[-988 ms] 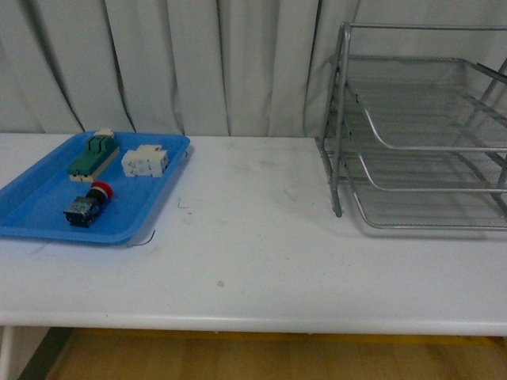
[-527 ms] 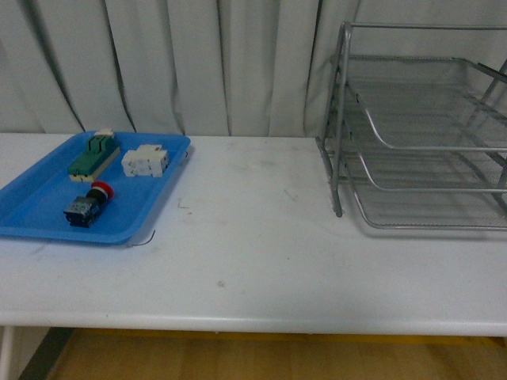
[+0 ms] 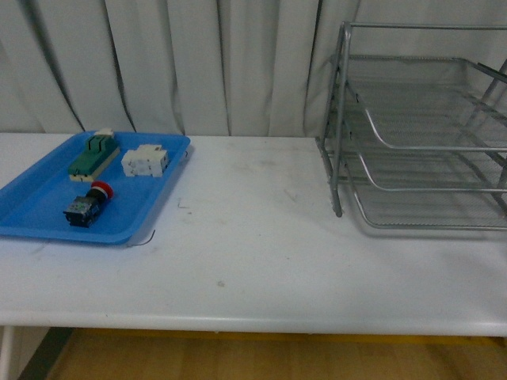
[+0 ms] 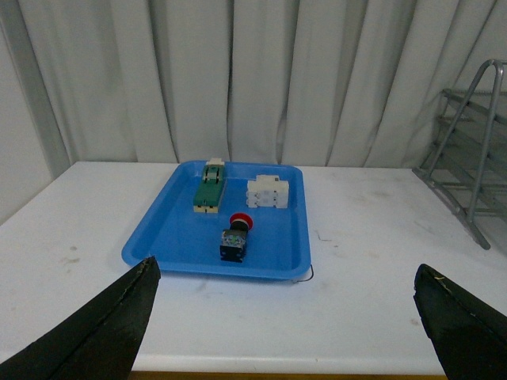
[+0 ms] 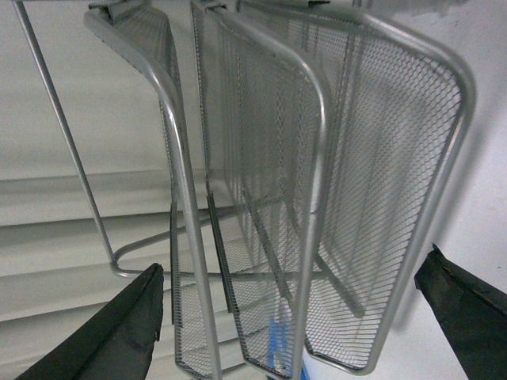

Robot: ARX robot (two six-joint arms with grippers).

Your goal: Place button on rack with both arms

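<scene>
The button (image 3: 87,204), with a red cap and dark body, lies on its side in the blue tray (image 3: 36,214) at the table's left. It also shows in the left wrist view (image 4: 235,236). The silver wire-mesh rack (image 3: 420,142) stands at the right. My left gripper (image 4: 285,324) is open and empty, back from the tray near the table's front edge. My right gripper (image 5: 293,324) is open and empty, facing the rack's tiers (image 5: 269,182) from close by. Neither arm shows in the front view.
In the tray, a green-and-cream switch part (image 3: 93,155) and a white block (image 3: 144,161) lie behind the button. A grey curtain (image 3: 198,63) hangs behind the table. The white table (image 3: 253,237) spans the front view between tray and rack.
</scene>
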